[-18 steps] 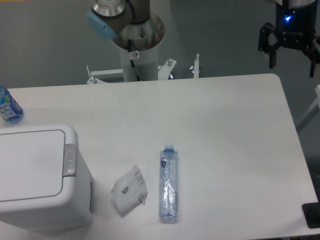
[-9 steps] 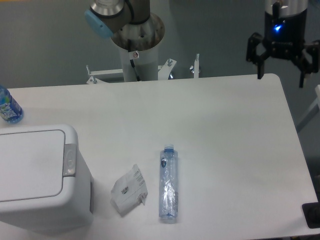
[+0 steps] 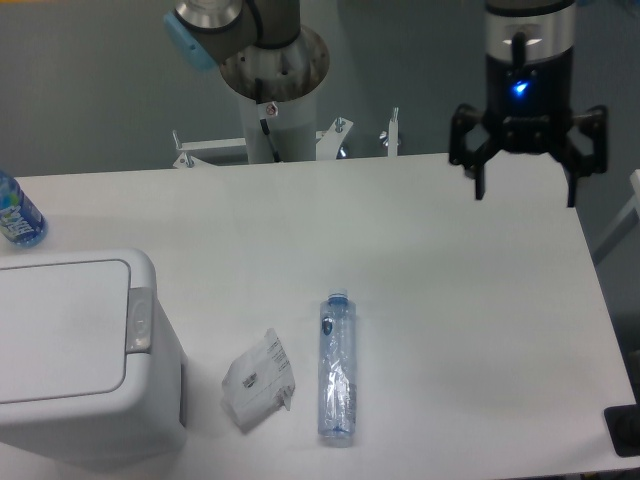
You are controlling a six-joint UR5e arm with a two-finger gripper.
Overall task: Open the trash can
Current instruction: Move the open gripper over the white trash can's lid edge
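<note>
- The white bench (image 3: 420,260) is carrying the trash can (image 3: 75,355) at 8 o'clock, lid closed.
- The pincer (image 3: 526,165), open and empty, is advancing from 2 o'clock toward the can, approach just beginning.

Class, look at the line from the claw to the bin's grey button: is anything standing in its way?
Nothing visible blocks it. The open claw hangs over the table's far right; the bin with its button is near left. The lying bottle and wrapper sit low on the table, nearer the camera than that line.
</note>
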